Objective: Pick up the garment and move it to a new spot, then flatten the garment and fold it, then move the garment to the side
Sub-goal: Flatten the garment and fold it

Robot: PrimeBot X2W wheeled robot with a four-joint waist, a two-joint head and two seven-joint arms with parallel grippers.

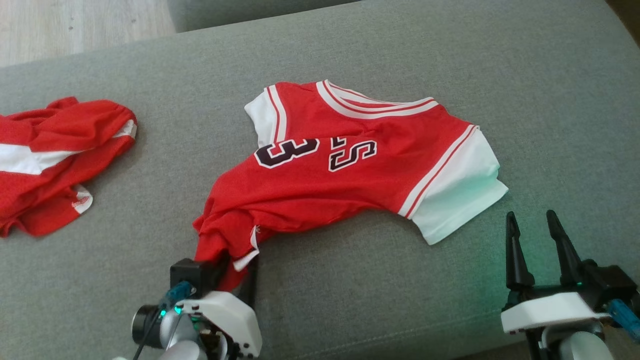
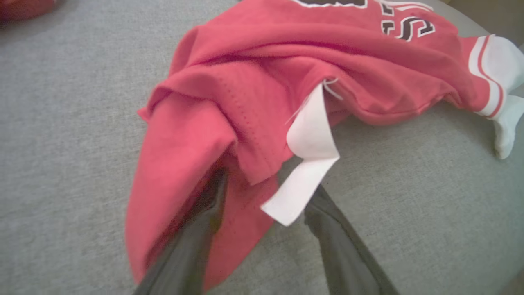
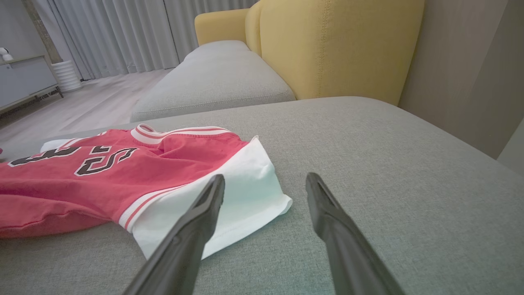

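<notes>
Item 1: garment (image 1: 350, 170). Red jersey with white sleeves, striped collar and dark "3" and "S" print. It lies near the middle of the grey cushion (image 1: 450, 310), collar on the far side, chest fairly flat. The lower hem (image 1: 225, 235) is bunched and drawn toward the near left, where it meets the left pincer.

Item 2: left pincer (image 1: 225, 272). At the near left edge, jaws spread wide and not clamped. In the left wrist view the red hem drapes over 1 finger (image 2: 192, 246). A white label (image 2: 311, 164) hangs in the gap beside the other finger.

Item 3: right pincer (image 1: 530, 216). At the near right, released, both fingers apart with nothing between them. It is poised just beside the garment's right white sleeve (image 1: 460, 195), not touching it.

Item 4: second red garment (image 1: 50, 160). Crumpled, with a white band, at the far left of the cushion, well apart from the jersey.

Item 5: surroundings. Yellow backrest (image 3: 327, 45) beyond the cushion; pale wooden floor (image 1: 75, 25) at the far left.
</notes>
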